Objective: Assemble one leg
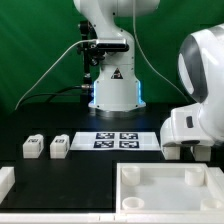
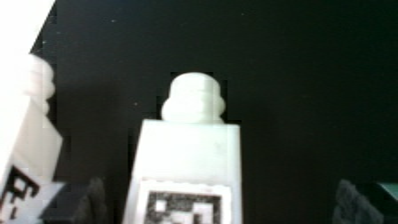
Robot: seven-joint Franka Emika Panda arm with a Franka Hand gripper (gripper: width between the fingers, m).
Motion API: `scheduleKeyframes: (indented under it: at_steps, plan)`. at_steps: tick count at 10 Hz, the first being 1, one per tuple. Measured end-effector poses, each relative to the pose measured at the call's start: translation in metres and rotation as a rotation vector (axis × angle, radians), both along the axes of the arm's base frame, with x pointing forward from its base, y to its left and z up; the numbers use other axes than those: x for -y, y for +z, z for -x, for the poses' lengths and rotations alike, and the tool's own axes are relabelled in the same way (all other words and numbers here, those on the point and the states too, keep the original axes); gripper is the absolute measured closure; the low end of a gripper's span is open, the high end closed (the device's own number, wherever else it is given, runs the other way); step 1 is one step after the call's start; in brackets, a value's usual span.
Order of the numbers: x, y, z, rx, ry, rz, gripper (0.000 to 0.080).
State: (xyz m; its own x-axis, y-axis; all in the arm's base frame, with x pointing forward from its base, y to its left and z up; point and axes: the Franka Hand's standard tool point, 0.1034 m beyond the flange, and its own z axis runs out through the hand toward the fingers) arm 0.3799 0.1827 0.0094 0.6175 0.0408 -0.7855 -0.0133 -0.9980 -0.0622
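Right now I'm seeing the gripper (image 2: 231,203) hanging w/ jaws spread wide, a leg (image 2: 187,140) sitting btwn them, second leg (image 2: 25,120) just beside.

The place is a robotics lab. A white robot arm (image 1: 108,88) stands at the back of a black table (image 1: 40,120), with a triangular warning sticker (image 1: 115,74) on its base and a blue light (image 1: 96,97) glowing low on it. A cable (image 1: 50,68) runs to it in front of a plain green curtain (image 1: 30,35) that fills the background. A marker board (image 1: 118,140) with four black-and-white tags lies flat on the table. The loose parts are white: two legs (image 1: 33,147) each bear such a tag on top, and a tray (image 1: 150,166) lies nearer the camera. In the wrist view a tag (image 2: 183,203) shows on a leg (image 2: 189,140) against the same black surface.
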Motion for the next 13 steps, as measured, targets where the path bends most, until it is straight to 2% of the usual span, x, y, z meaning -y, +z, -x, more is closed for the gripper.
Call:
scheduleKeyframes:
  at_steps: [1, 2, 3, 4, 5, 12, 13]
  plan:
    - [0.0, 0.0, 0.0, 0.001, 0.002, -0.003, 0.015]
    - [0.0, 0.0, 0.0, 0.001, 0.002, -0.002, 0.0282]
    - [0.0, 0.0, 0.0, 0.001, 0.002, -0.003, 0.0282]
    - [0.0, 0.0, 0.0, 0.001, 0.002, -0.003, 0.0433]
    - [0.0, 0.0, 0.0, 0.0, 0.002, -0.003, 0.0513]
    - [0.001, 0.001, -0.002, 0.003, 0.003, -0.007, 0.0512]
    - [0.011, 0.016, -0.012, -0.008, 0.038, -0.051, 0.0512]
